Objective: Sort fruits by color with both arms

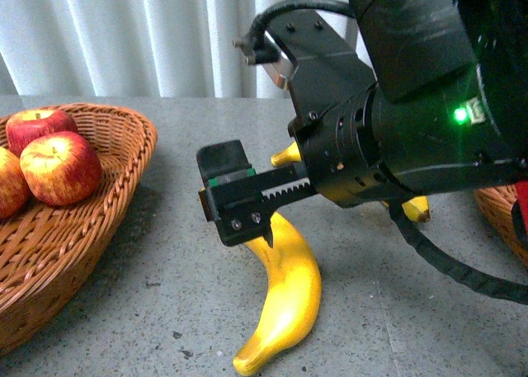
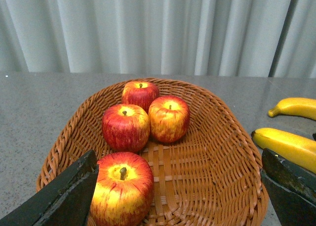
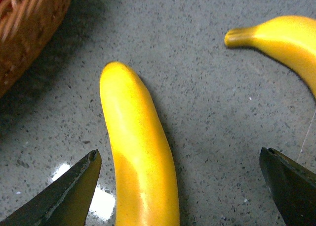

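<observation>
My right gripper (image 1: pixel 243 208) is open and hovers low over a yellow banana (image 1: pixel 285 299) lying on the grey table. In the right wrist view that banana (image 3: pixel 138 152) lies between the open jaws (image 3: pixel 180 191), closer to one finger. A second banana (image 3: pixel 286 43) lies beyond it, mostly hidden behind the arm in the front view (image 1: pixel 417 208). My left gripper (image 2: pixel 180 196) is open and empty above a wicker basket (image 2: pixel 217 152) holding several red apples. The nearest apple (image 2: pixel 122 189) sits beside one finger. The left arm is out of the front view.
The apple basket (image 1: pixel 107 195) stands at the left with apples (image 1: pixel 59 167) in it. The rim of another wicker basket (image 1: pixel 499 212) shows at the right edge. Two bananas (image 2: pixel 289 147) lie beside the apple basket. A white curtain hangs behind the table.
</observation>
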Motion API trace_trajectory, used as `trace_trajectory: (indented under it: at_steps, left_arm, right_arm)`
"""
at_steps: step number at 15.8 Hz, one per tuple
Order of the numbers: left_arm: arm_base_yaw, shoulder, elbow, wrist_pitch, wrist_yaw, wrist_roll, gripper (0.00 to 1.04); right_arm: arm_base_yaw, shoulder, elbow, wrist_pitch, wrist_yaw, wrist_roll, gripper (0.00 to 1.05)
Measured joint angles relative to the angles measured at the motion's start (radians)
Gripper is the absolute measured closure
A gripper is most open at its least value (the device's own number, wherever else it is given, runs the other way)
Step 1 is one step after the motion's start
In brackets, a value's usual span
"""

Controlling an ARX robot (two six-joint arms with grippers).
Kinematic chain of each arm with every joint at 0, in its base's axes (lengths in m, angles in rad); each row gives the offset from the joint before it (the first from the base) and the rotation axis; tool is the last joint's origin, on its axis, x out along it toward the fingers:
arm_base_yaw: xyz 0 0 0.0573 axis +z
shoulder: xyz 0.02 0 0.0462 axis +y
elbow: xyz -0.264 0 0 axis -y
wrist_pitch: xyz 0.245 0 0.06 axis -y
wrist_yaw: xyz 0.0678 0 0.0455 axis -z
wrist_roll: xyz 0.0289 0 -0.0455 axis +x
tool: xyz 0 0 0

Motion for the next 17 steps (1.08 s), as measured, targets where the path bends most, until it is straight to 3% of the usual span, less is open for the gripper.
trace_trajectory:
  at_steps: [10, 11, 15, 17]
  left_arm:
    - [0.0, 0.0, 0.0, 0.0, 0.0, 0.0, 0.07]
    - [0.0, 0.0, 0.0, 0.0, 0.0, 0.0, 0.07]
    - [0.0, 0.0, 0.0, 0.0, 0.0, 0.0, 0.07]
    - [0.0, 0.0, 0.0, 0.0, 0.0, 0.0, 0.07]
  right_arm:
    - [0.028, 0.045, -0.027, -0.069, 0.014, -0.043, 0.06]
    - [0.04, 0.052, -0.047, -0.062, 0.012, -0.053, 0.22]
    - [0.03, 0.048, -0.05, -0.034, -0.011, -0.059, 0.64]
    - [-0.005, 0.025, -0.05, -0.016, -0.045, -0.037, 0.65]
